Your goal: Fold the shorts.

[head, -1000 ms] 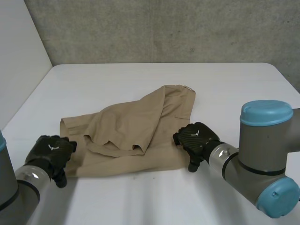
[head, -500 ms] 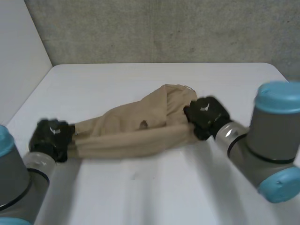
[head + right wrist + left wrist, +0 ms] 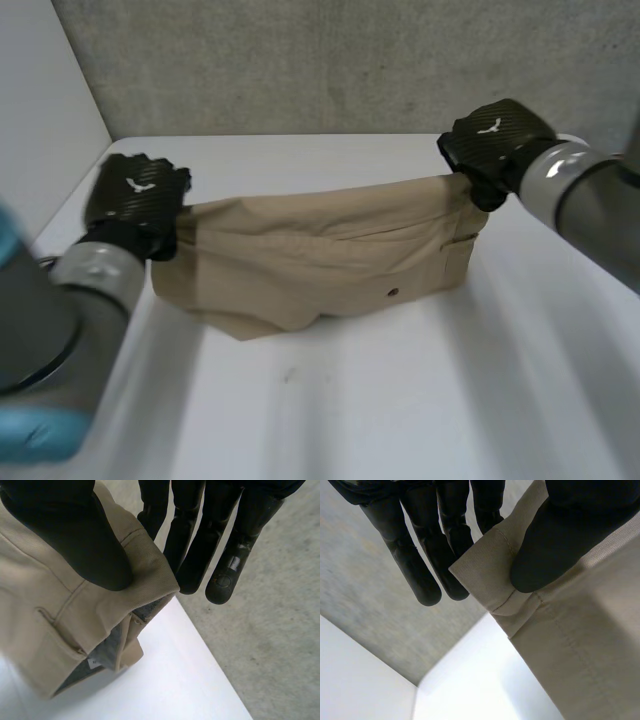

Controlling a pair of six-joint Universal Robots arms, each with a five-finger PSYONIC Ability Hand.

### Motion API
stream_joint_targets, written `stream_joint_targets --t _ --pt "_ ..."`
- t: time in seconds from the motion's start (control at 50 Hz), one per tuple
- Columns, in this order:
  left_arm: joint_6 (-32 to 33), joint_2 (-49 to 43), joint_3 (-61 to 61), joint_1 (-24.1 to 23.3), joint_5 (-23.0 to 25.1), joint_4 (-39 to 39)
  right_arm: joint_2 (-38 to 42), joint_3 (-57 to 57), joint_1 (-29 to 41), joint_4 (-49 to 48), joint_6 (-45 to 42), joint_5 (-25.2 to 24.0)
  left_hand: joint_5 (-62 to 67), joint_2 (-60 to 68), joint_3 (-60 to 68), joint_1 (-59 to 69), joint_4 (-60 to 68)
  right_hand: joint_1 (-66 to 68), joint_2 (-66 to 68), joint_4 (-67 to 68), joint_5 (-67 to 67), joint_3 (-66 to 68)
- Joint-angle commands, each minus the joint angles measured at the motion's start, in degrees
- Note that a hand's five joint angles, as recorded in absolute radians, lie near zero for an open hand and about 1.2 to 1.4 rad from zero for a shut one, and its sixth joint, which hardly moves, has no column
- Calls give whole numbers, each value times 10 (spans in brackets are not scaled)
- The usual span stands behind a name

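The tan shorts [image 3: 320, 250] hang stretched between both hands above the white table [image 3: 400, 400], their lower edge sagging toward it. My left hand [image 3: 135, 195] pinches the shorts' left top corner; in the left wrist view the thumb [image 3: 555, 545] presses the hemmed corner [image 3: 490, 565] against the fingers [image 3: 420, 575]. My right hand [image 3: 495, 140] holds the right top corner at the waistband; in the right wrist view the thumb [image 3: 85, 550] clamps the waistband [image 3: 145, 580] against the fingers [image 3: 200, 540]. A small button [image 3: 392, 293] shows low on the shorts.
A grey concrete wall [image 3: 330, 60] stands behind the table. A white panel [image 3: 40, 120] closes off the left side. Bare table stretches in front of the shorts.
Both hands closed on the shorts' near corners, lifted them off the table and moved up and back, pulling the cloth taut between them.
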Motion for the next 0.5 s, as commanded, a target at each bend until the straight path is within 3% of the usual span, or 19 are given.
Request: stream_joint_targets --t 0.02,0.14,0.16,0.3,0.4,0.5 --pt "17 -163 187 4 -5 3 140 -152 5 -63 22 14 138 115 117 159 113 258 127 118 135 124" --pt "49 -216 384 5 -41 60 202 -284 5 -210 78 13 138 115 117 159 113 258 127 118 135 124" --pt "56 -223 432 2 -52 85 213 -313 4 -270 92 14 138 115 117 159 113 258 127 118 135 124" --pt "67 -220 502 -9 -80 204 208 -333 5 -482 124 16 138 115 117 159 113 258 127 118 135 124" --pt "66 -196 462 -32 -83 214 201 -314 4 -469 130 15 138 115 117 159 113 258 127 118 135 124" --pt "65 -165 366 -36 -85 210 198 -277 4 -393 129 12 138 115 117 159 113 258 127 118 135 124"
